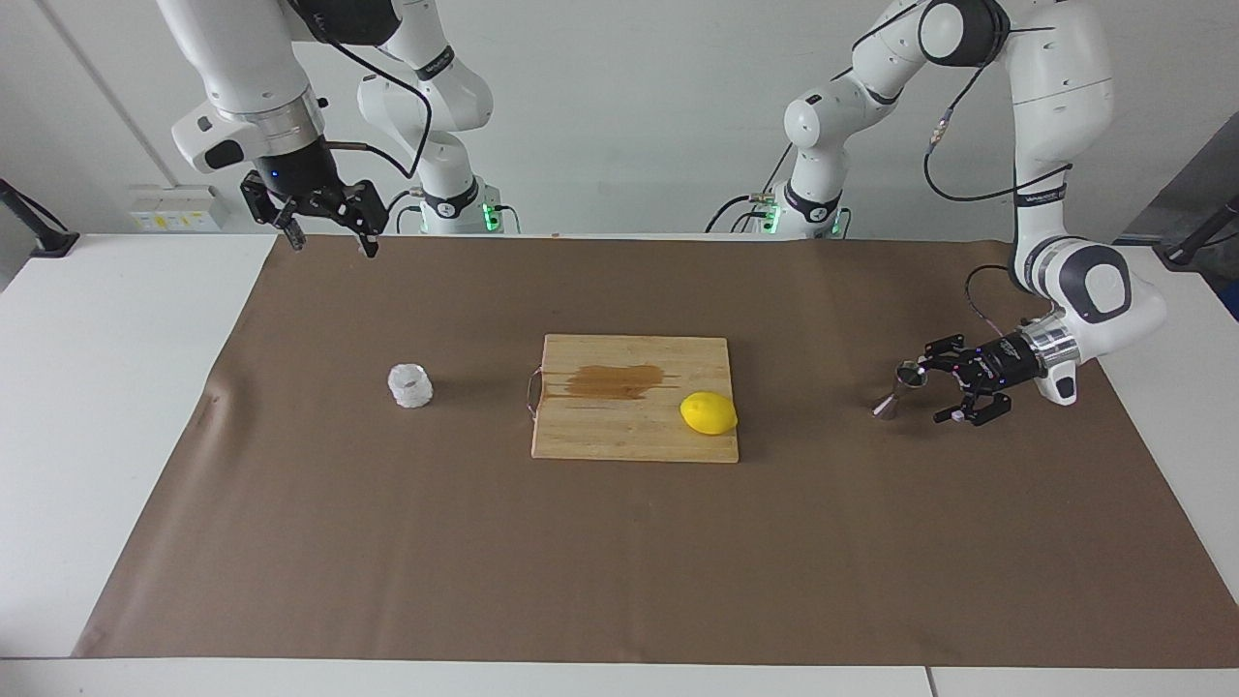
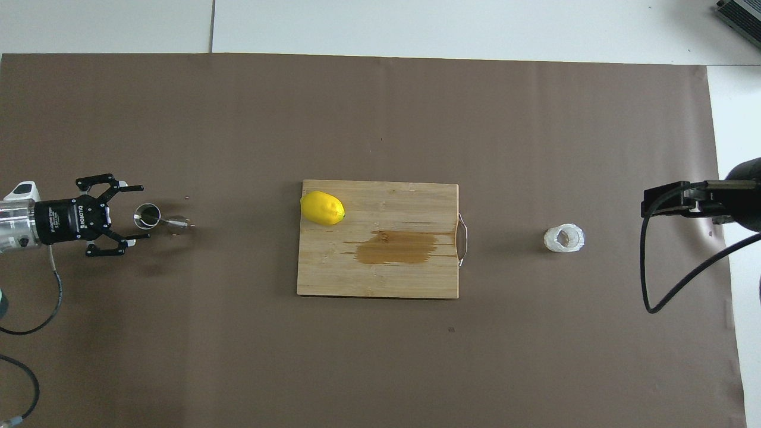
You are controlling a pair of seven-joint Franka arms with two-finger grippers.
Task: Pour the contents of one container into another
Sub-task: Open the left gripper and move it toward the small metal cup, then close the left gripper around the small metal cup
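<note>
One camera sits high across the desk (image 1: 116, 407) from the robots and faces them, far enough back to take in both arm bases, the back wall and the whole brown mat (image 1: 639, 542). The other hangs high above the middle of the mat, looking almost straight down, closer in, so the mat (image 2: 380, 119) nearly fills it. Both share the mat with the cutting board (image 1: 634, 431) at its middle, seen half a turn apart.
</note>
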